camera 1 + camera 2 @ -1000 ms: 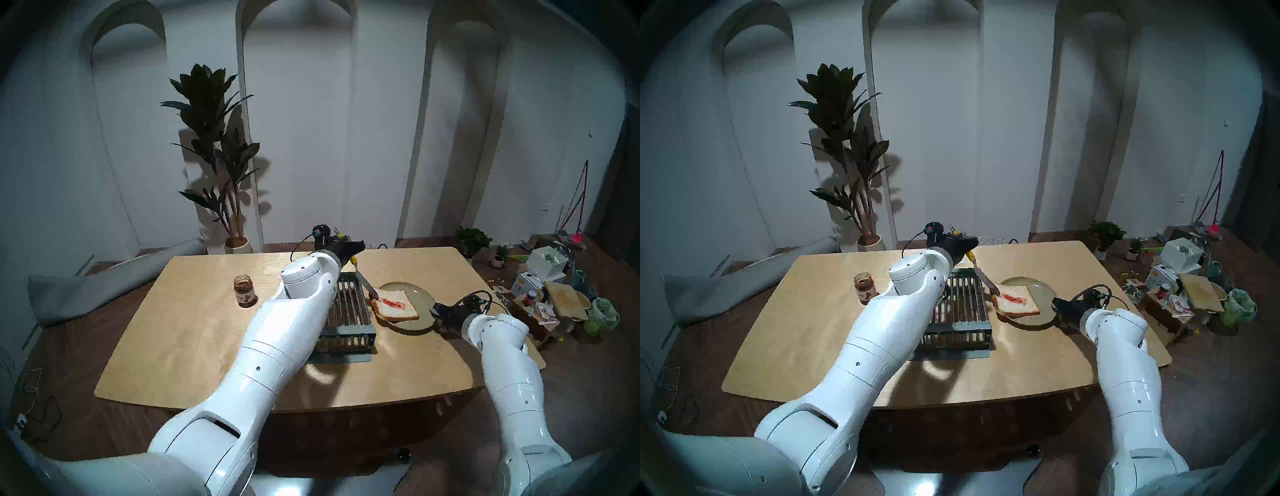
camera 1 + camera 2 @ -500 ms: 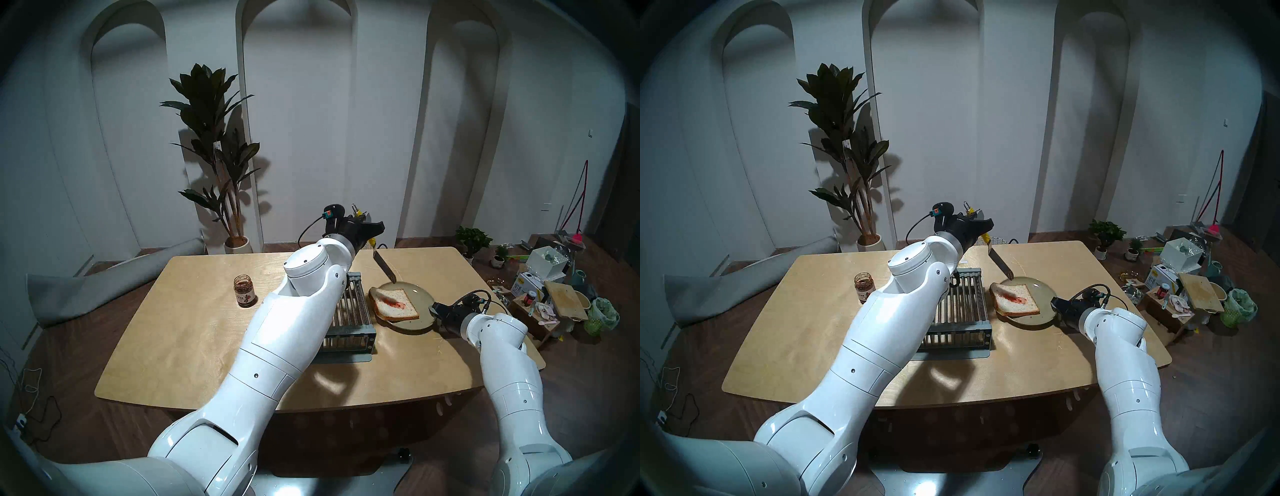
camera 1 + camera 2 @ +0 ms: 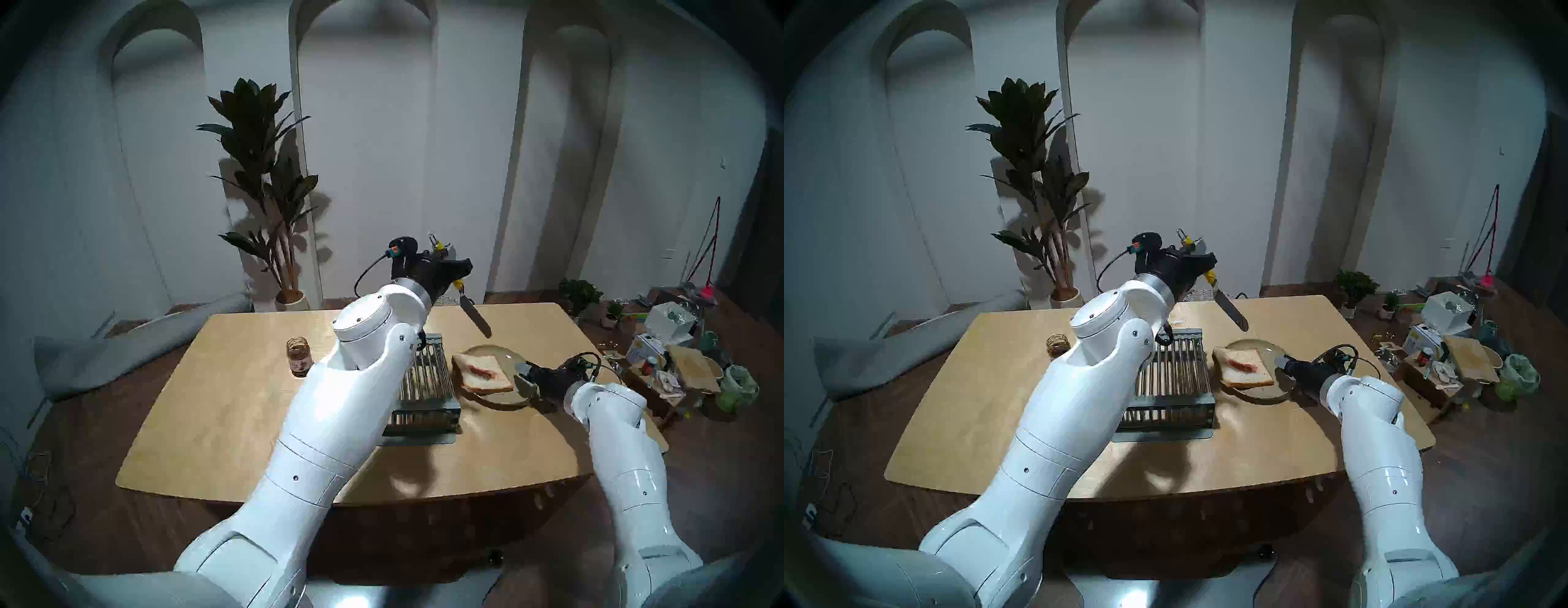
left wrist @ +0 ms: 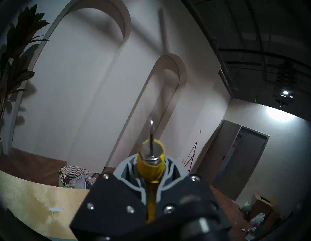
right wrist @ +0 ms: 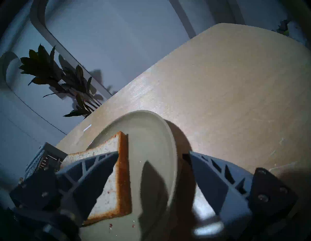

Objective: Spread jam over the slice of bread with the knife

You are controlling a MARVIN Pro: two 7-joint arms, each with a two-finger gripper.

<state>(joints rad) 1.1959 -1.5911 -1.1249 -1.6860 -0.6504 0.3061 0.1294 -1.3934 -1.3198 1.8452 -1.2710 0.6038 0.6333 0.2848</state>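
Lifted clear of the bread since a second ago, the left arm now holds its load high above the wooden table, while the right gripper, fingers spread, is opening to release the olive-green plate's rim. The slice of bread lies on that plate, beside the grey barred rack, bearing one narrow streak of jam. The left gripper pinches the knife by its yellow handle, blade angled down. Spreading looks barely begun; next comes moving the knife left, away from the bread.
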